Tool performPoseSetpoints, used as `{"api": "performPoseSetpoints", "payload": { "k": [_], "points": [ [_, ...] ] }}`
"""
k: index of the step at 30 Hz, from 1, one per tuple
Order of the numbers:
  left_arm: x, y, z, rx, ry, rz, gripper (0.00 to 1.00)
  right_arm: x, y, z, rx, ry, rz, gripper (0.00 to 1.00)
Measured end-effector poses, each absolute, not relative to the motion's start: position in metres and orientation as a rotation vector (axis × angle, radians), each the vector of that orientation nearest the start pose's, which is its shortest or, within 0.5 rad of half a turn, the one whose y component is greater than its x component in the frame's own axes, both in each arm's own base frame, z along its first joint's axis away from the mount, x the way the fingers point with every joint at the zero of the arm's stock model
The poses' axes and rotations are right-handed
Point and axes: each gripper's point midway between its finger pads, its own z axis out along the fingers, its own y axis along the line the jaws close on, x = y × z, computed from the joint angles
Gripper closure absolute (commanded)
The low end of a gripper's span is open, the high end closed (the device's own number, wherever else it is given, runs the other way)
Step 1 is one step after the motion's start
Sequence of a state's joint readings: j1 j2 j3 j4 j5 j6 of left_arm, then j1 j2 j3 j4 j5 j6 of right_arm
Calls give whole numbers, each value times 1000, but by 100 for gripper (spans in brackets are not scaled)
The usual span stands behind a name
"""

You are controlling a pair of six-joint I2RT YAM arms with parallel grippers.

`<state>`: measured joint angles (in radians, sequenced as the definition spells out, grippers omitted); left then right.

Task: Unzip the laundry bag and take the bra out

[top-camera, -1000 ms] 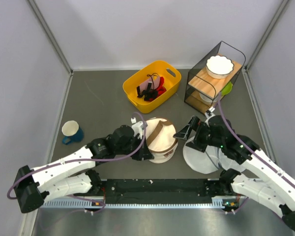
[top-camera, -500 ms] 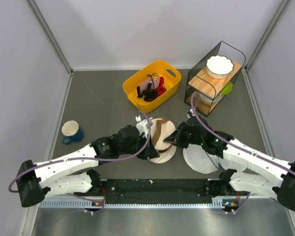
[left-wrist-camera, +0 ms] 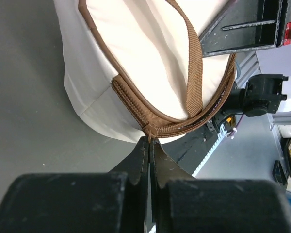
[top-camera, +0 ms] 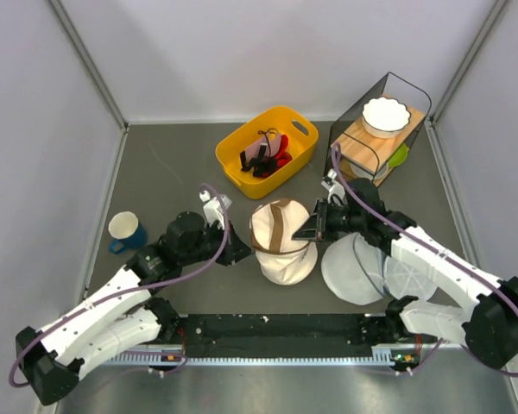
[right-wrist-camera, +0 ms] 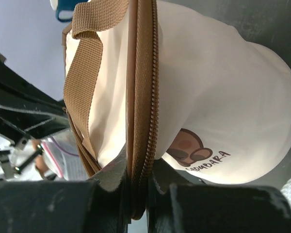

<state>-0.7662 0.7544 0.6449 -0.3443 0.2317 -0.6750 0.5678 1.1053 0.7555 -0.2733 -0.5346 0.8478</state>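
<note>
The laundry bag (top-camera: 282,241), cream canvas with a brown zipper band and strap, stands upright mid-table. My left gripper (top-camera: 243,255) sits at its left side, shut on the small brown zipper pull (left-wrist-camera: 149,132); in the left wrist view the left gripper (left-wrist-camera: 149,145) pinches it thinly below the laundry bag (left-wrist-camera: 136,58). My right gripper (top-camera: 306,234) is at the bag's right side. The right wrist view shows the right gripper (right-wrist-camera: 138,174) shut on the brown zipper band (right-wrist-camera: 144,97), next to the brown logo (right-wrist-camera: 189,148). The zipper looks closed there. The bra is hidden.
A yellow basket (top-camera: 304,138) with dark and red items stands behind the bag. A blue mug (top-camera: 125,231) is at the left. A wire rack (top-camera: 354,159) holding a white bowl (top-camera: 386,115) is at the back right. White mesh pouches (top-camera: 363,272) lie under the right arm.
My right gripper, open a second ago, reached the bag and shut on its zipper band. The left arm drew back to the left holding the pull, and the bag tipped up.
</note>
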Motion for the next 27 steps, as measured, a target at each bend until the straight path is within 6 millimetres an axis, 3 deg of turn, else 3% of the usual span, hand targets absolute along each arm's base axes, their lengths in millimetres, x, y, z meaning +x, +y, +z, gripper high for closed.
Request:
{"api": "performPoseSetpoints", "payload": {
  "k": [4, 5, 8, 9, 13, 19, 21, 23, 27],
  "points": [
    [156, -241, 183, 312, 2229, -1107, 100, 195, 261, 172, -151, 2454, 1290, 99],
    [155, -242, 179, 332, 2248, -1106, 100, 195, 259, 168, -170, 2465, 1277, 53],
    [154, -243, 168, 366, 2292, -1096, 100, 195, 254, 161, -185, 2499, 1228, 16],
    [154, -243, 166, 371, 2304, -1094, 100, 196, 251, 159, -184, 2505, 1203, 12],
    [151, -245, 166, 381, 2315, -1117, 100, 201, 236, 156, -77, 2524, 1083, 1],
    [141, -247, 172, 365, 2306, -1164, 100, 194, 217, 196, 138, 2366, 1097, 2],
    [138, -248, 174, 361, 2308, -1177, 100, 188, 214, 200, 193, 2342, 1123, 2],
    [134, -250, 174, 366, 2311, -1185, 100, 182, 214, 198, 243, 2343, 1138, 2],
    [130, -253, 173, 370, 2321, -1188, 100, 166, 214, 175, 321, 2431, 1116, 2]
  ]
}}
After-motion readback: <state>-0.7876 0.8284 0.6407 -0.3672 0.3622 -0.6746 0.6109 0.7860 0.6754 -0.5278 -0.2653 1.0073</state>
